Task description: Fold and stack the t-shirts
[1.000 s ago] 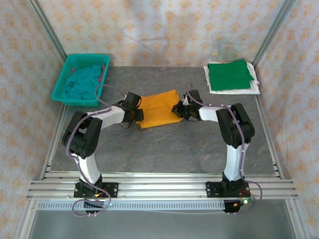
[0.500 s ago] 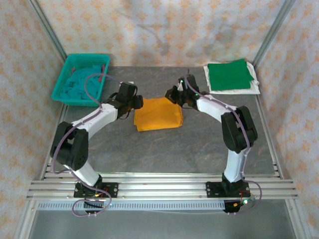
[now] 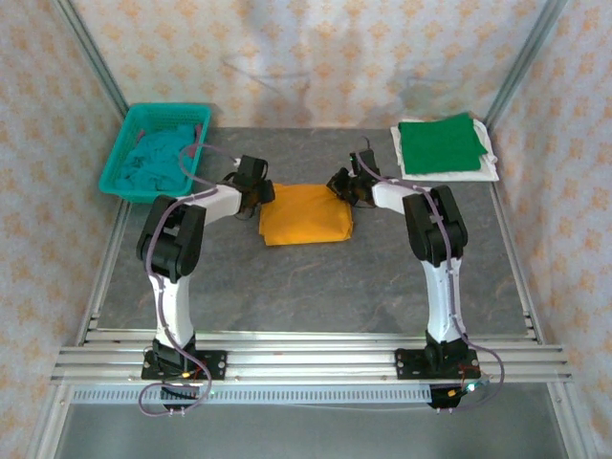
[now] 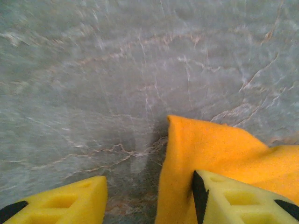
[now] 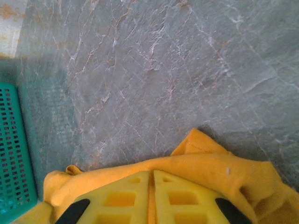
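The mustard-orange t-shirt (image 3: 306, 216) lies folded in a squarish pad mid-table. My left gripper (image 3: 260, 192) is at its far left corner and stands open. In the left wrist view the left gripper (image 4: 149, 198) has the shirt's edge (image 4: 210, 149) beside its right pad (image 4: 233, 198), and bare table under the gap. My right gripper (image 3: 342, 184) is at the far right corner. Seen from the right wrist, the right gripper (image 5: 151, 173) is pressed shut with a thin strip of the orange shirt (image 5: 219, 170) between the pads. A folded green t-shirt (image 3: 440, 143) lies on a white one (image 3: 491, 166) at the back right.
A teal mesh basket (image 3: 167, 108) at the back left holds a crumpled teal t-shirt (image 3: 153, 164); its wall (image 5: 14, 154) shows left of the right gripper. Metal frame posts and patterned walls enclose the grey table (image 3: 316, 277).
Both grippers moved away from the arm bases to the orange shirt's far corners; the shirt went from a slanted pad to a straighter one. The left elbow swung in.
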Available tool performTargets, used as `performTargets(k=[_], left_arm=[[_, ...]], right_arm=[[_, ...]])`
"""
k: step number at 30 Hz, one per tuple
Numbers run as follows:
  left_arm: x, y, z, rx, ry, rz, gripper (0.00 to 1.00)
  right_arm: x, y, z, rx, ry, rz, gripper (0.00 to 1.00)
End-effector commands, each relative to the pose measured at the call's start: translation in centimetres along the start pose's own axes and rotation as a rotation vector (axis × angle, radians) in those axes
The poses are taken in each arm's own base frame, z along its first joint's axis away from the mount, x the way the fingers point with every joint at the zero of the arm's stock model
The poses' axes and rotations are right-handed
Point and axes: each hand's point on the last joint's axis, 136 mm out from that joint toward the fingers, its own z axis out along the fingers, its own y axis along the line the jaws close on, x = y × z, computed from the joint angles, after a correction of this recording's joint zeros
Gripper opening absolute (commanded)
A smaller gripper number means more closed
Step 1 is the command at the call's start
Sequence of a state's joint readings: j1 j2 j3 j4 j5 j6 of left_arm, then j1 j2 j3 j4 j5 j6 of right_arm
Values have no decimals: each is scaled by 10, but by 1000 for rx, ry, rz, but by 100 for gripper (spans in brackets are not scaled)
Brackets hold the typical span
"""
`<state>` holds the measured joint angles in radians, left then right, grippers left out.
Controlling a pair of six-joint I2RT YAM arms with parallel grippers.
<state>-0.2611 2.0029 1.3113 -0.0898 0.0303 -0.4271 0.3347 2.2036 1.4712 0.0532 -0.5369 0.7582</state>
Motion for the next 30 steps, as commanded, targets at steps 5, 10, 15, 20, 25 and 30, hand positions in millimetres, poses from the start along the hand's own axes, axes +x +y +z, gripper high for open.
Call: performTargets(k=[5, 10, 15, 20, 25, 30], left_arm=[[-26, -27, -105, 4, -144, 78, 55], [27, -31, -102, 47, -23, 107, 55], [69, -14, -76, 13, 56, 125, 53], [90, -3, -63, -12, 93, 126, 52], [110, 13, -54, -54, 116, 126, 51], [123, 21, -47, -75, 138, 122, 50]], right_arm=[[9, 34, -92, -9, -46, -108, 35], [29, -16, -116, 200, -21, -158, 51], [47, -42, -113, 259, 24, -154, 61], [58, -48, -96, 276, 93, -176, 65], [77, -47, -71, 232, 172, -182, 67], [94, -37, -51, 180, 220, -203, 66]])
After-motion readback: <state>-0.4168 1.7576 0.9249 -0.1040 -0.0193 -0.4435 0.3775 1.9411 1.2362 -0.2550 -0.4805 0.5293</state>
